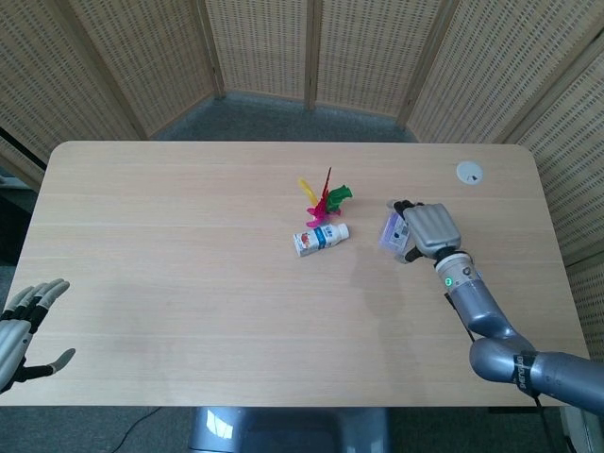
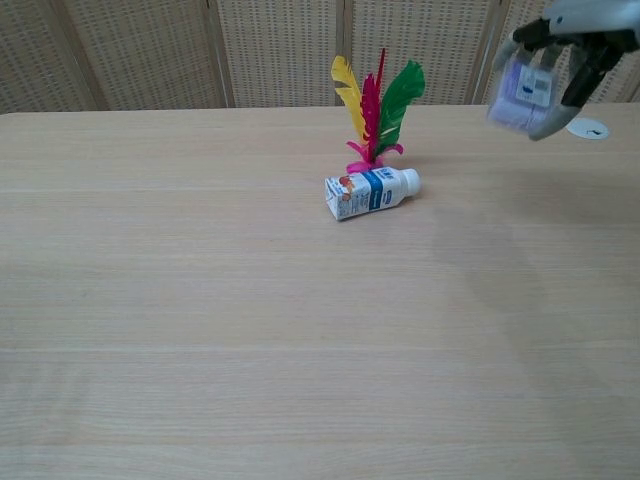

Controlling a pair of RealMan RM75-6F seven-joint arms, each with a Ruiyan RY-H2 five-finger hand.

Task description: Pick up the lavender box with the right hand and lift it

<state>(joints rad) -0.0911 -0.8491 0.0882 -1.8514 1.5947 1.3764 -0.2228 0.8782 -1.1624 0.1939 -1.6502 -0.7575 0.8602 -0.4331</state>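
Note:
The lavender box (image 2: 522, 92) hangs well above the table at the upper right of the chest view, gripped by my right hand (image 2: 575, 35), whose dark fingers (image 2: 585, 72) wrap its side. In the head view the same box (image 1: 393, 229) shows just left of the grey right hand (image 1: 429, 229), partly covered by it. My left hand (image 1: 19, 330) hovers off the table's left front corner with its fingers spread, holding nothing.
A small milk bottle (image 2: 370, 191) lies on its side mid-table, in front of a shuttlecock with yellow, pink and green feathers (image 2: 376, 105). A white round disc (image 1: 469, 172) sits at the table's far right. Wicker screens stand behind.

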